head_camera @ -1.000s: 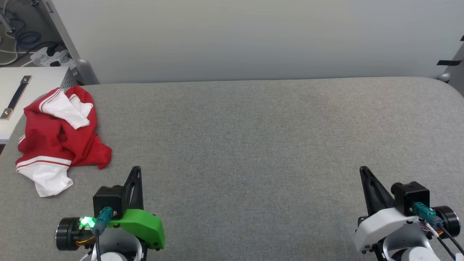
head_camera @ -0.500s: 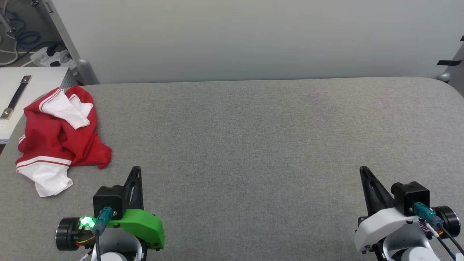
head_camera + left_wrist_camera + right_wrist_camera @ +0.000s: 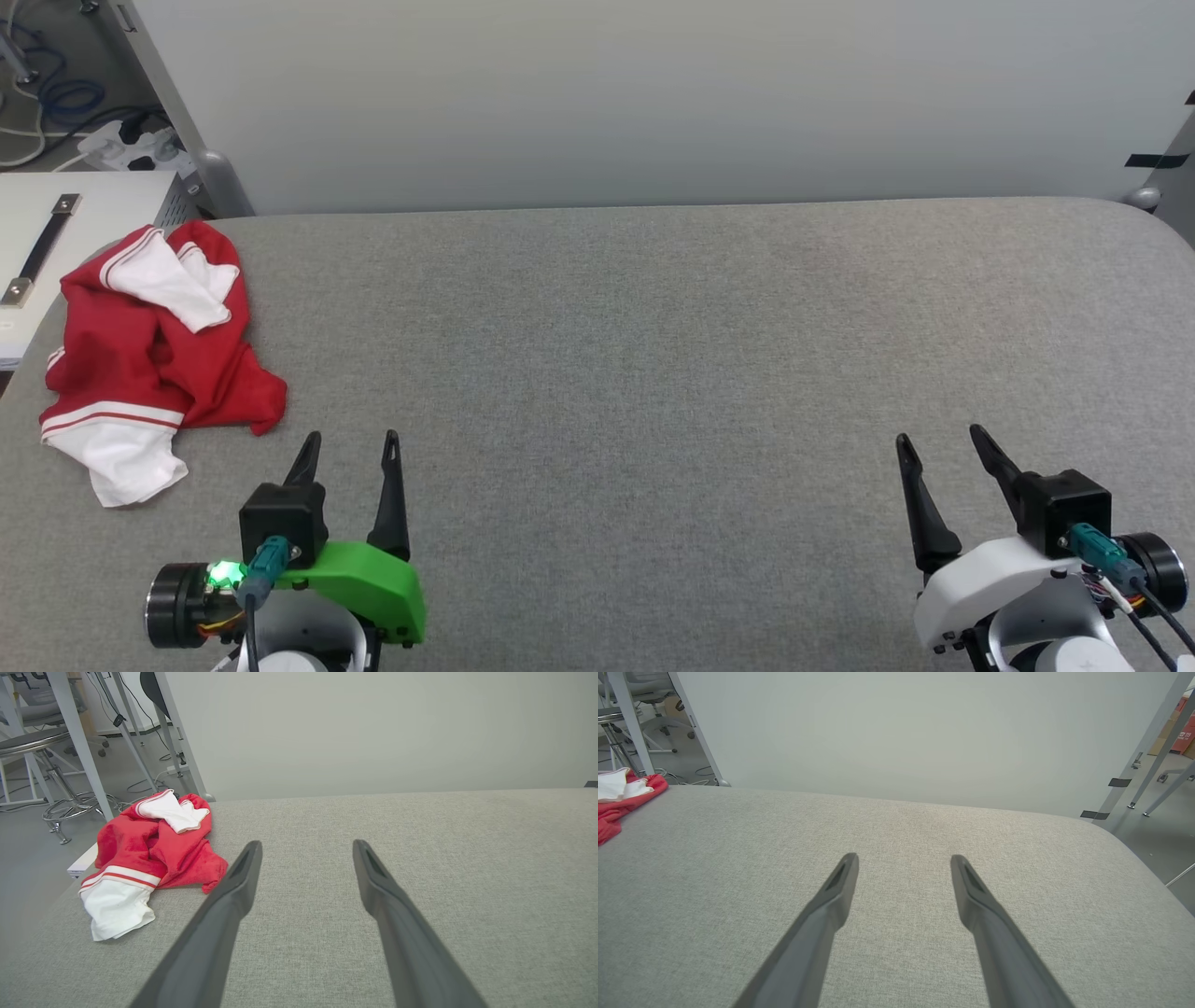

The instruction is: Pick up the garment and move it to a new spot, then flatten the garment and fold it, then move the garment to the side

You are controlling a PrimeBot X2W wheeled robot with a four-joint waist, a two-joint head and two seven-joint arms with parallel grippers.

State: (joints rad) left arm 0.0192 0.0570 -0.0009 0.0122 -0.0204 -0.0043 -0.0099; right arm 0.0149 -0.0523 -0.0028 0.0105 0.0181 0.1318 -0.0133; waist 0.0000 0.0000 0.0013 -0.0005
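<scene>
- A crumpled red garment (image 3: 154, 359) with white sleeves and red-and-white striped trim lies heaped at the left edge of the head view, on the grey fabric-covered table (image 3: 653, 373).
- The heap sits at the table's far left corner (one white sleeve spills toward the bottom of the frame, the other is bunched at the top of the pile). No lettering can be made out on it.
- The left gripper (image 3: 352, 435), on a green wrist housing, stands at the lower left of the head view. Its two dark fingers are spread apart and hold nothing.
- In the left wrist view the garment lies left of and beyond the fingertips, near the left finger but not touching it.
- The right gripper (image 3: 938, 434), on a white housing, stands at the lower right of the head view, well apart from the garment. Its fingers are likewise spread, with bare grey cloth between them.
- In the right wrist view a red-and-white edge of the garment shows at the upper left of the frame.
- A plain pale wall (image 3: 607, 93) runs behind the table.
- A white cabinet (image 3: 93, 201) with a dark handle sits at the upper left of the head view, just beyond the garment.
</scene>
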